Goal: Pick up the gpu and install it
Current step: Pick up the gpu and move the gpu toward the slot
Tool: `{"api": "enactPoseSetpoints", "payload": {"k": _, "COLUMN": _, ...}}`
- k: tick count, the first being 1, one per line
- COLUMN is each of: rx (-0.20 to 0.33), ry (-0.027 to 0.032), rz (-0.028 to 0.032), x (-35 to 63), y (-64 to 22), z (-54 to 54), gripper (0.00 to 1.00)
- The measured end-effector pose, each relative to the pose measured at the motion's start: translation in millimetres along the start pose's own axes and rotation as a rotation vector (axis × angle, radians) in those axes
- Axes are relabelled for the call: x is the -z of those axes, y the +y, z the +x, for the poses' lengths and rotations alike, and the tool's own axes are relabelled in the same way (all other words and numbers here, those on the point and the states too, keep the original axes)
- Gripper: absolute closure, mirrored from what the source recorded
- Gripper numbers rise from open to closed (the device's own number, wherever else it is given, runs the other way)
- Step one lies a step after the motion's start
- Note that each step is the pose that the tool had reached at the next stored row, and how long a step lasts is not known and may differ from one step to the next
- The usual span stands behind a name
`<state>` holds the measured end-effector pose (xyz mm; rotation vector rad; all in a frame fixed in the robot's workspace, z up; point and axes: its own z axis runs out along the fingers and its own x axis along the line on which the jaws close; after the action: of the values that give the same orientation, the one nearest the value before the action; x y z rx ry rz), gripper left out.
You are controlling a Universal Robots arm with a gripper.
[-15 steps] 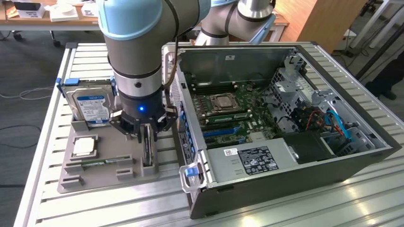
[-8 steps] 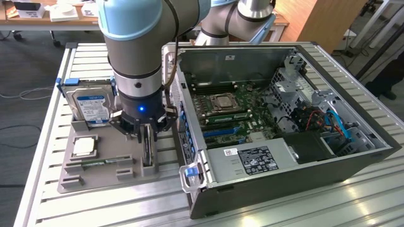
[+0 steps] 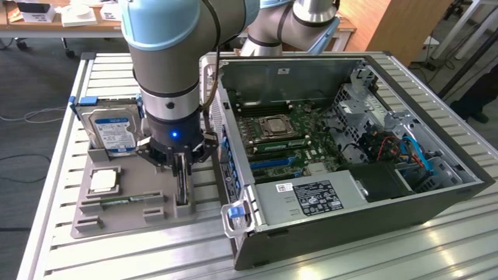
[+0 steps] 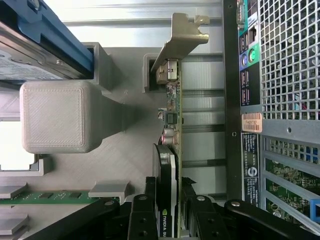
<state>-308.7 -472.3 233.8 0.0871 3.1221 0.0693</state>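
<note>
Gripper astride gpu edge; grip cannot tell; computer case wall close beside, seemingly apart.

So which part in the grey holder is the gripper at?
The gpu, the black card standing on edge in its slot; the hard drive, processor and memory stick sit apart from the gripper.
</note>
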Motion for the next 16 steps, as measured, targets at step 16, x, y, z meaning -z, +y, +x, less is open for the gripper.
{"api": "enactPoseSetpoints", "payload": {"k": 16, "rx": 0.000, "ry": -0.0008, "rz": 0.0000, "x": -0.7, "y": -0.1, "z": 1.0, "gripper": 0.67}}
